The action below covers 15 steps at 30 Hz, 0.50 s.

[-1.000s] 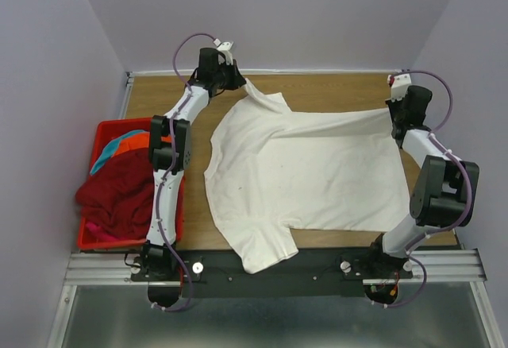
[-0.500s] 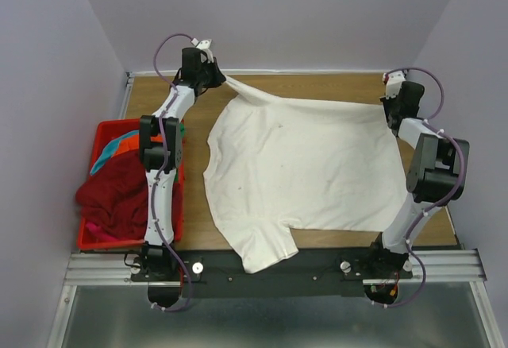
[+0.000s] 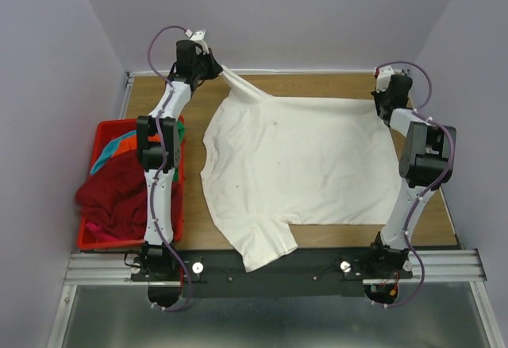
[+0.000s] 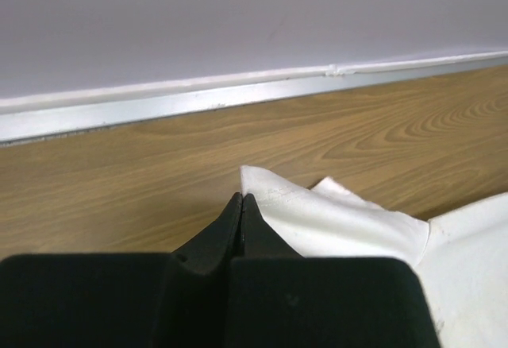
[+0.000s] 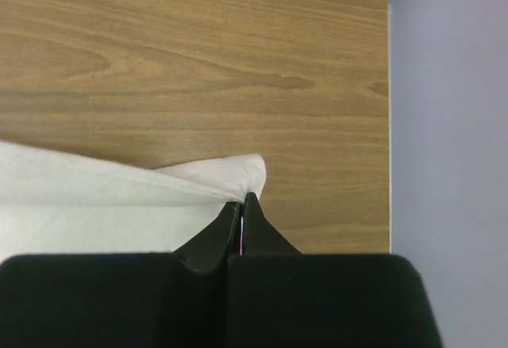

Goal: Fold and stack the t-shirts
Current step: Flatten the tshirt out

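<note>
With the left end effector (image 4: pixel 242 203) and right end effector (image 5: pixel 244 205) each pinched shut on only a thin far corner of the white t-shirt (image 3: pixel 294 157) spread across the desk (image 3: pixel 317 83), a hard pull could slip one corner free.

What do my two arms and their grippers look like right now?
The left arm and right arm have white links, black joint housings and a purple cable looping at each wrist. The left gripper and right gripper have black fingers tapering to points.
</note>
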### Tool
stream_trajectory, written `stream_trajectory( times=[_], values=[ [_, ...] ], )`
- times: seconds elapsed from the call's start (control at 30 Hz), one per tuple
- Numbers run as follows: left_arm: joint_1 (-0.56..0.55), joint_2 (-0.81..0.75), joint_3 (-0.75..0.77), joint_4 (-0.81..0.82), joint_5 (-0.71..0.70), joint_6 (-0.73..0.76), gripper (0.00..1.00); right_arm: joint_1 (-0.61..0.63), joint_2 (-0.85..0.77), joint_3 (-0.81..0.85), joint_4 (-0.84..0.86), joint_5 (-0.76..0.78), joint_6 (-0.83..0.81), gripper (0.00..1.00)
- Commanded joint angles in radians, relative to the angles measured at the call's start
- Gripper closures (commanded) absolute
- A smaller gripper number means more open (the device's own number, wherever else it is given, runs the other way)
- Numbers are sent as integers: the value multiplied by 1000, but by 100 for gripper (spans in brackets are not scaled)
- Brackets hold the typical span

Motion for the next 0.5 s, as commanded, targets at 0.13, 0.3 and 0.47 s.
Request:
stream_trajectory(
  times=[0.13, 0.3, 0.47],
  values=[
    [-7, -6, 54, 57, 88, -3, 100, -4, 11, 47, -2, 49, 1, 100],
    [-9, -124, -102, 139, 89, 1, 100, -4, -27, 14, -2, 32, -12, 100],
    [-12, -187, -185, 153, 88, 3, 100, -4, -64, -22, -2, 5, -6, 100]
  ],
)
